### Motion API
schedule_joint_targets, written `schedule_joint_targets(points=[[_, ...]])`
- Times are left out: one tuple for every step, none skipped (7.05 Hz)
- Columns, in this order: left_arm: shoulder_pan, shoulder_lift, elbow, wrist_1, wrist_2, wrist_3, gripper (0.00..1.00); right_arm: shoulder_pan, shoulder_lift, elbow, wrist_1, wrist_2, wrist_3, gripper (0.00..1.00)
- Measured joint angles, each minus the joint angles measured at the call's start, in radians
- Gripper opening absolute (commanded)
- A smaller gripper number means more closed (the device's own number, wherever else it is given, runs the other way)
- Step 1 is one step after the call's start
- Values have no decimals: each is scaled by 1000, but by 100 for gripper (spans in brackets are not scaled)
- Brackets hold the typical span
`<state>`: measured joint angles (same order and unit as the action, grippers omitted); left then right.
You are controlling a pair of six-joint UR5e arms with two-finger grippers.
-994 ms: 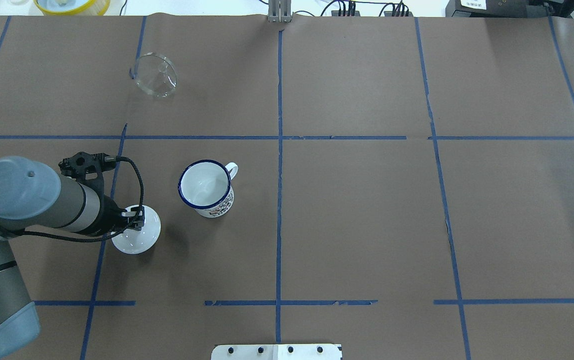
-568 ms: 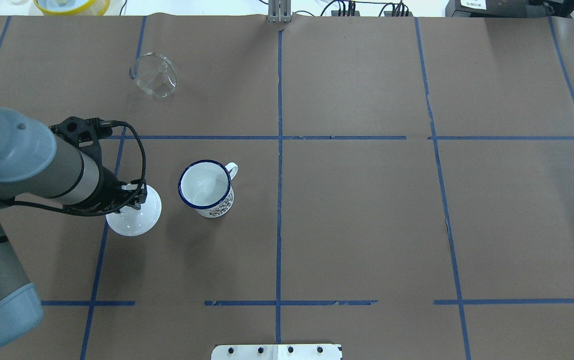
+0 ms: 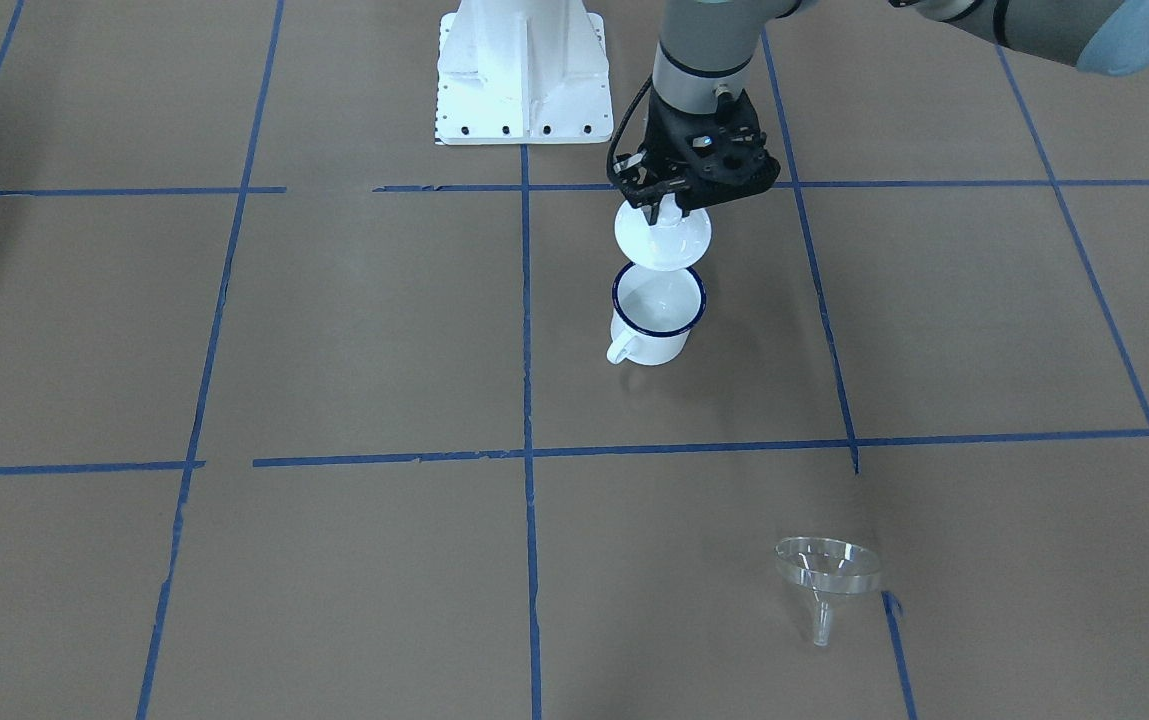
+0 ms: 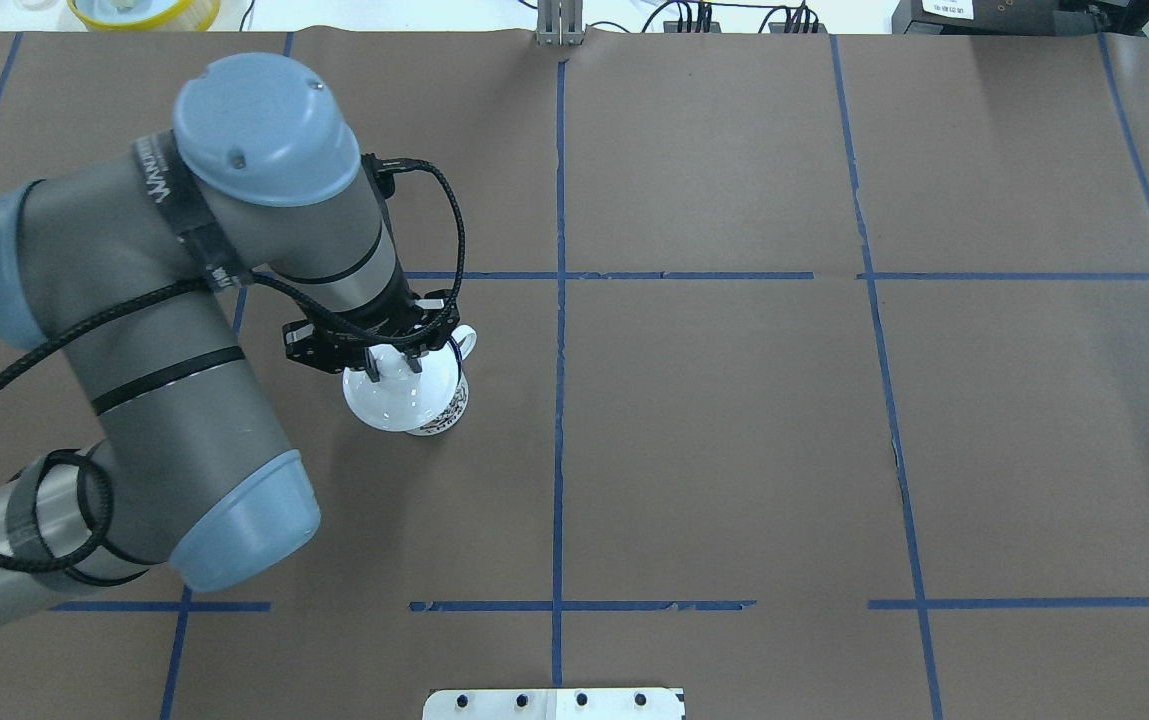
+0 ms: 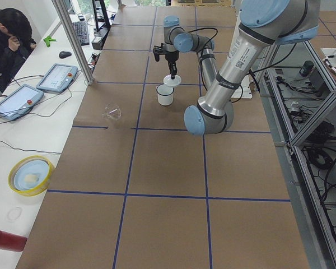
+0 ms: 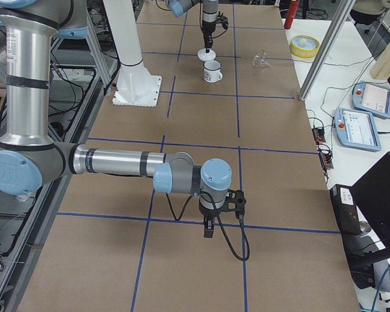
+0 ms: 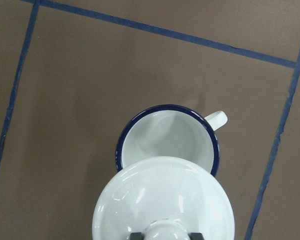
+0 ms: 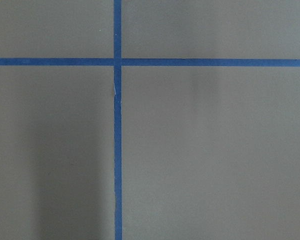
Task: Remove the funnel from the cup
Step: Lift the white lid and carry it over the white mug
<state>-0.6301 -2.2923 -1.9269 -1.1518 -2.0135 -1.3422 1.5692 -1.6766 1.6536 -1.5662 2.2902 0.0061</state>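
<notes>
The white enamel cup [image 3: 656, 318] with a dark blue rim stands upright and empty on the brown paper; it also shows in the left wrist view [image 7: 167, 137]. The clear funnel [image 3: 827, 573] lies on the table well away from the cup, near a blue tape line, also in the exterior left view [image 5: 113, 112]. The arm hides it in the overhead view. My left gripper [image 3: 667, 203] is shut on the knob of a white domed lid [image 3: 662, 238] and holds it just above the cup's rim [image 4: 394, 400]. My right gripper [image 6: 208, 231] hangs over bare paper far from both; I cannot tell if it is open.
The white robot base plate [image 3: 524, 70] stands at the table's robot-side edge. A yellow bowl [image 5: 31, 175] and a red object [image 5: 5, 240] sit off the paper at the far edge. An operator [image 5: 11, 28] sits beyond the table, by tablets.
My left arm has carried the lid up and to the right, from beside the cup to over its rim. The cup and funnel have not moved.
</notes>
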Motion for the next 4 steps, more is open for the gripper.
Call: schedule_joint_targets(points=[[-2,-17,49,-26,-2,1,0,0,0,0,0,0,0,100],[-11,-21,83,-52,-2,3,0,0,0,0,0,0,0,100],[-24,-21,103,-67,-1,5,0,0,0,0,0,0,0,100],[-31,-20,121,-82,0,8,0,0,0,0,0,0,0,100]])
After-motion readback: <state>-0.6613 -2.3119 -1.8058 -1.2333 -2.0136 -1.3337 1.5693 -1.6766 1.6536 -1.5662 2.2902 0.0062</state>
